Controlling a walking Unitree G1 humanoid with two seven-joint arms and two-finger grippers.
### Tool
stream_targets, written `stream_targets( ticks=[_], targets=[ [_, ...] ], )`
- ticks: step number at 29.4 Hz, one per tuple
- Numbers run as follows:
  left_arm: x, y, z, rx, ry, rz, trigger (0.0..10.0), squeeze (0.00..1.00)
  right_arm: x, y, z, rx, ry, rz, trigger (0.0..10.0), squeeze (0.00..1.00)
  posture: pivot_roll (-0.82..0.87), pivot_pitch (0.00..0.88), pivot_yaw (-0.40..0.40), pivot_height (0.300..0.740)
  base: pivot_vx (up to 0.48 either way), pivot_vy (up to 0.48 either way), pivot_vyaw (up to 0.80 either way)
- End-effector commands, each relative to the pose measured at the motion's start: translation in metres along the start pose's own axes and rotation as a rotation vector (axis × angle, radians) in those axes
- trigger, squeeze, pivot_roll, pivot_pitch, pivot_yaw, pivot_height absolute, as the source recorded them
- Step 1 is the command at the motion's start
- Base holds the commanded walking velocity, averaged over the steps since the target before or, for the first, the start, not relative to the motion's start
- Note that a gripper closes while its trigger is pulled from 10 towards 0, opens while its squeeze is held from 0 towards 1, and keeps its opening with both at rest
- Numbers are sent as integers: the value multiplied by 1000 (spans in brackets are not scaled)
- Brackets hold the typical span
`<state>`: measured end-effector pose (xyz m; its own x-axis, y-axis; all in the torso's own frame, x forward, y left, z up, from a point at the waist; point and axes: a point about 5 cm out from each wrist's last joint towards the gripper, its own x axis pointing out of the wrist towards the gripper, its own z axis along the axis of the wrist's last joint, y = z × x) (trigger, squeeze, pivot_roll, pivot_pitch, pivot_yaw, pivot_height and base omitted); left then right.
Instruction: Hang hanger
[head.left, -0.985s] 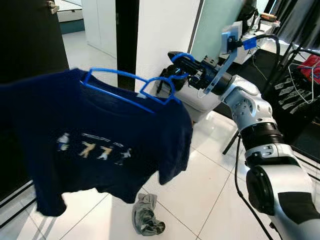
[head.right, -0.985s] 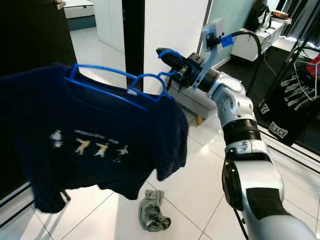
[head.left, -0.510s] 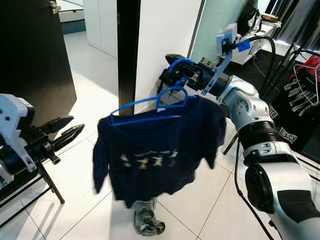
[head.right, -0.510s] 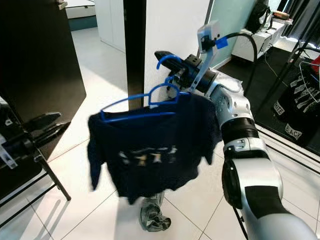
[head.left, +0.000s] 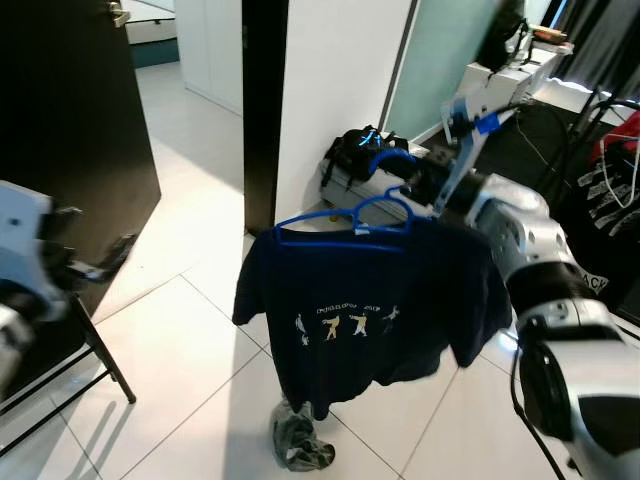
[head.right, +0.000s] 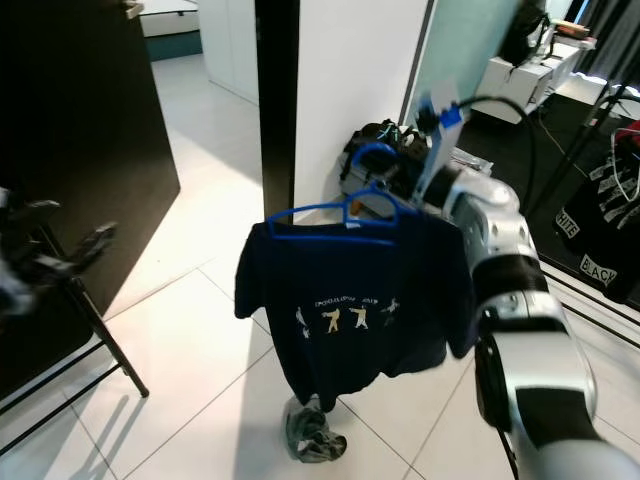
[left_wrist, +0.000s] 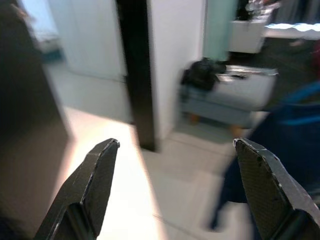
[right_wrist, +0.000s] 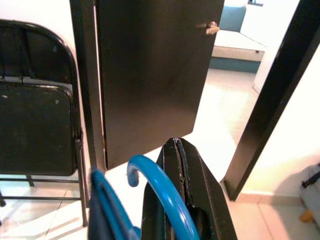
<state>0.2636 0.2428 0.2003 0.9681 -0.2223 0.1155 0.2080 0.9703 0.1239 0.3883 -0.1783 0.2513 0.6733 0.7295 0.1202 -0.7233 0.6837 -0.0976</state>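
1. Blue hanger (head.left: 345, 215) is up in the air mid-room, hook (right_wrist: 160, 192) caught at the right gripper (right_wrist: 182, 165); bar roughly level w/ a slight tilt
2. Navy T-shirt (head.left: 365, 310) hangs on it, front print of small figures facing the camera, hem well above the floor
3. Right gripper: fingers pressed together, pinching the hook; blue curve loops over & beside the black fingers in wrist view. Right arm (head.left: 530, 260) reaches fwd from the right side
4. Left gripper (left_wrist: 175, 192): fingers spread wide, nothing between them, pointing toward the shirt's edge & the doorway. In head view it sits at mid-height at far left, blurred (head.left: 95, 265), well apart from the hanger
5. Crumpled grey cloth (head.left: 298, 445) on the white tile floor (head.left: 170, 350), right under the shirt
6. Behind hanger: white wall (head.left: 340, 70) w/ black post; low grey bench (left_wrist: 225, 95) w/ black bag (left_wrist: 202, 72) on it
7. Black door (head.left: 70, 130) at left; black folding chair (right_wrist: 37, 130) beside it
8. Far right: rack w/ dark clothes (head.left: 610, 210), partly cut off
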Motion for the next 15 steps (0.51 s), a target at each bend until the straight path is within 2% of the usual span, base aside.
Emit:
stream_targets(
  ticks=[1,2,3,5,7,8,9,10,11,12,13,14,15],
  targets=[
    [5,-7,-2,-6,-3,-14,10000,0,-4,-4,14,-25,-48,-17,0,0,67,0,-92,740,0,0,0],
    [9,-14,-4,-43,-7,-27,10000,0,-4,-5,13,-22,-48,-29,0,0,59,0,-89,740,0,0,0],
    [9,-14,-4,-43,-7,-27,10000,0,-4,-5,13,-22,-48,-29,0,0,59,0,-89,740,0,0,0],
    [15,-30,-9,-102,-22,-53,10000,0,-5,-6,9,-30,-33,-59,0,0,56,0,-88,740,0,0,0],
    [15,-30,-9,-102,-22,-53,10000,0,-5,-6,9,-30,-33,-59,0,0,56,0,-88,740,0,0,0],
    [18,-37,-12,-129,-26,-57,10000,0,-8,-8,2,-22,-11,-114,0,0,53,0,-87,740,0,0,0],
    [18,-37,-12,-129,-26,-57,10000,0,-8,-8,2,-22,-11,-114,0,0,53,0,-87,740,0,0,0],
    [20,-41,-16,-150,-22,-36,10000,0,-13,-13,-9,-14,23,-202,0,0,50,0,-88,740,0,0,0],
    [20,-41,-16,-150,-22,-36,10000,0,-13,-13,-9,-14,23,-202,0,0,50,0,-88,740,0,0,0],
    [21,-43,-21,-164,-8,4,10000,0,-20,-17,-21,6,40,-300,0,0,48,0,-89,740,0,0,0],
    [21,-43,-21,-164,-8,4,10000,0,-20,-17,-21,6,40,-300,0,0,48,0,-89,740,0,0,0],
    [21,-43,-31,-149,28,66,10000,0,-27,-17,-35,34,54,-388,0,0,41,0,-86,740,0,0,0],
    [18,-41,-48,-71,105,149,10000,0,-32,-13,-53,74,81,-445,3137,0,32,0,-81,740,0,0,0]
  ],
)
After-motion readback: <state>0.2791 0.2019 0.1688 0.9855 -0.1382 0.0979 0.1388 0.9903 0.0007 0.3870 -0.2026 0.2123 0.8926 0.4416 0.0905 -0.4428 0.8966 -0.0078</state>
